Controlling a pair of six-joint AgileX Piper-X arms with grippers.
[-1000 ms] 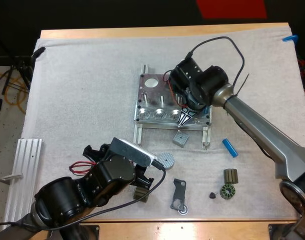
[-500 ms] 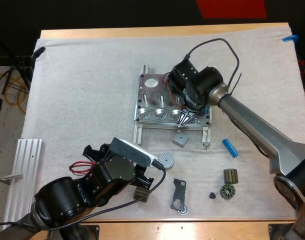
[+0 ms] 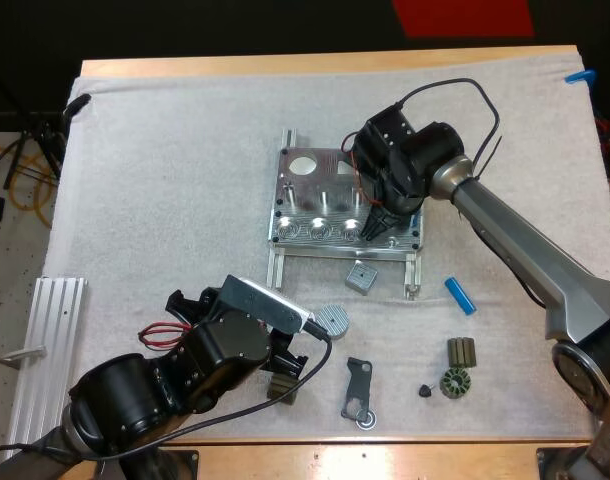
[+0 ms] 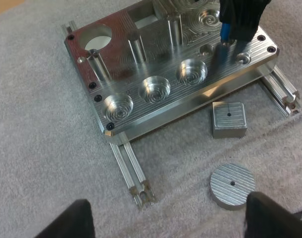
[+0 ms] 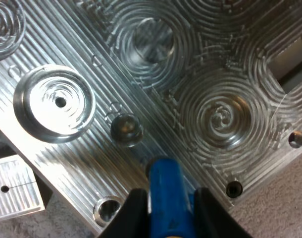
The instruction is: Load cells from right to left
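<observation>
Blue cylinder (image 5: 165, 196), pinched upright between the right gripper's (image 3: 376, 228) fingers, hangs over the metal fixture's (image 3: 330, 165) right end, long axis vertical, the nearest empty round pocket (image 5: 54, 102) just to its left.

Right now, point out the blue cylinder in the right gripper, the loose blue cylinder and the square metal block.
held blue cylinder (image 5: 165, 198), right wrist view, its side wall.
loose blue cylinder (image 3: 460, 296), high view, mid-body.
square metal block (image 4: 229, 118), left wrist view, top face.
</observation>
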